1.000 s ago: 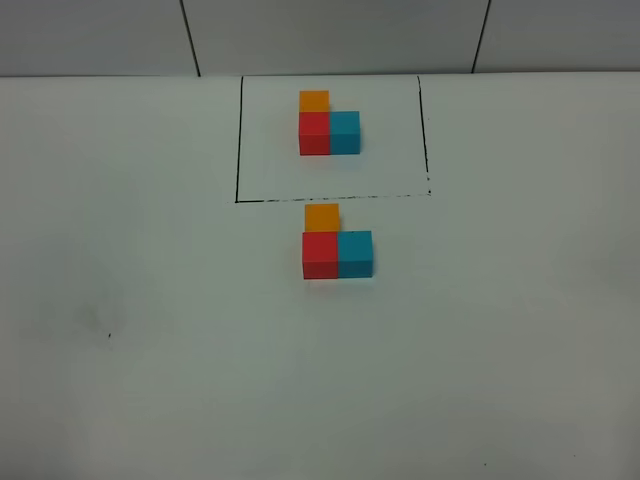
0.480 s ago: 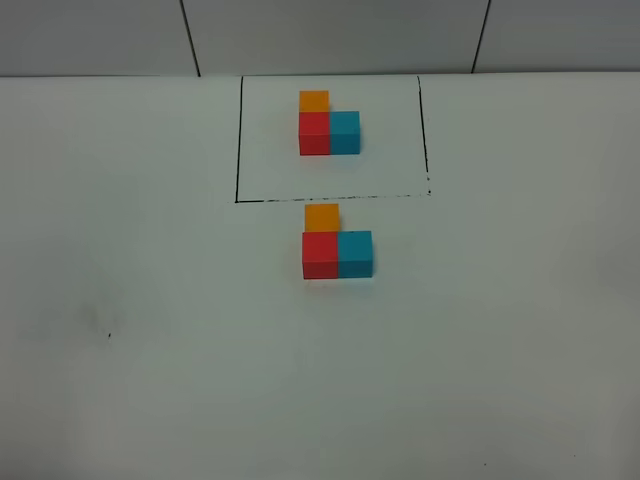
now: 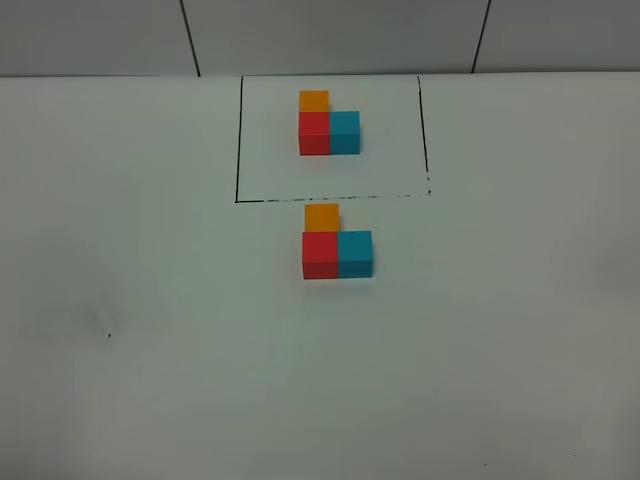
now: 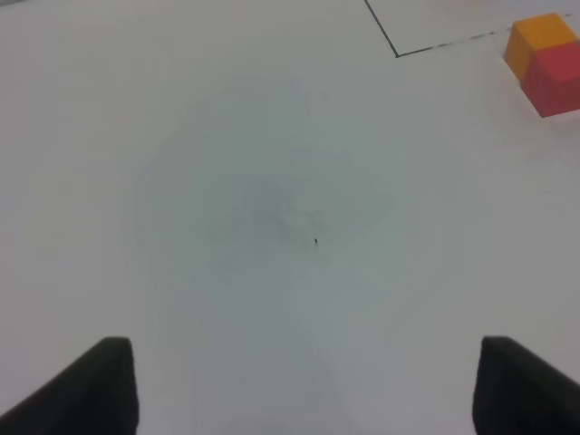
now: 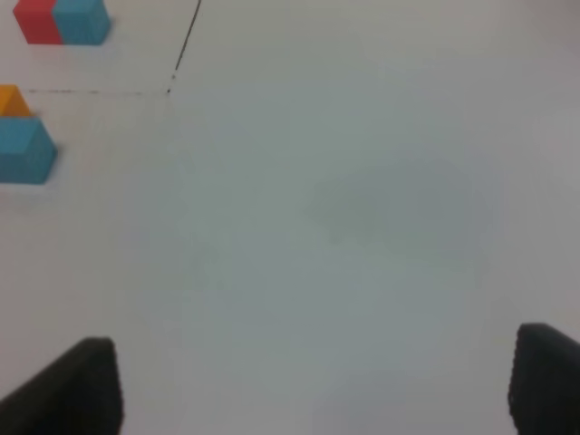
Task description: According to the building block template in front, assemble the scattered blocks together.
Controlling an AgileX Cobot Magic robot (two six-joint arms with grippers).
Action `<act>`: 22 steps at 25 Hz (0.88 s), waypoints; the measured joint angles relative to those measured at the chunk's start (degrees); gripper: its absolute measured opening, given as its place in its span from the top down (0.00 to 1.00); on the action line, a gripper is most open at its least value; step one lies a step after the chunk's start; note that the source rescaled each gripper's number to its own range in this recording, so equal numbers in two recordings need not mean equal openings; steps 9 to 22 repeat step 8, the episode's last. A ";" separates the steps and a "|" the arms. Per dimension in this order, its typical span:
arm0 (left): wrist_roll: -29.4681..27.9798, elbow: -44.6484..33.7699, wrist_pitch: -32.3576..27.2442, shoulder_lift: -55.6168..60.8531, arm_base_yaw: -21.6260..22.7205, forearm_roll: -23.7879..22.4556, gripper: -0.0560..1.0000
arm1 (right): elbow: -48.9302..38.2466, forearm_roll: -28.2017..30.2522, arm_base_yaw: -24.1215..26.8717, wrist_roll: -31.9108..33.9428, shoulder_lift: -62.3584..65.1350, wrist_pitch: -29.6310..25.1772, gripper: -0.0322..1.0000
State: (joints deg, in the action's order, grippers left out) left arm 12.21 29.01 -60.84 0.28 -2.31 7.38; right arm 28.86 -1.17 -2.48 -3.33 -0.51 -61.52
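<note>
The template [image 3: 329,125], an L of orange, red and blue cubes, sits inside the thin black rectangle [image 3: 237,150] at the back. Just in front of the frame, the loose orange cube [image 3: 321,217], red cube [image 3: 320,254] and light blue cube [image 3: 355,253] stand joined in the same L shape. Neither arm shows in the exterior high view. The left gripper [image 4: 304,385] is open over bare table, with the orange cube [image 4: 539,41] and red cube [image 4: 557,80] far off. The right gripper [image 5: 313,385] is open over bare table, with the blue cube [image 5: 23,149] far off.
The white table [image 3: 150,330] runs to a back edge against a grey panelled wall [image 3: 330,35]. A small dark speck [image 3: 109,335] marks the table at front left.
</note>
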 joint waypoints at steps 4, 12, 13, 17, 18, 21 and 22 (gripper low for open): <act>0.00 0.00 0.00 0.00 0.00 0.00 0.12 | 0.00 0.00 0.00 0.00 0.00 0.00 0.26; 0.00 0.00 0.00 0.00 0.00 0.00 0.12 | 0.00 0.00 0.00 0.00 0.00 0.00 0.26; 0.00 0.00 0.00 0.00 0.00 0.00 0.12 | 0.00 0.00 0.00 0.00 0.00 0.00 0.26; 0.00 0.00 0.00 0.00 0.00 0.00 0.12 | 0.00 0.00 0.00 0.00 0.00 0.00 0.26; 0.00 0.00 0.00 0.00 0.00 0.00 0.12 | 0.00 0.00 0.00 0.00 0.00 0.00 0.26; 0.00 0.00 0.00 0.00 0.00 0.00 0.12 | 0.00 0.00 0.00 0.00 0.00 0.00 0.26; 0.00 0.00 0.00 0.00 0.00 0.00 0.12 | 0.00 0.00 0.00 0.00 0.00 0.00 0.26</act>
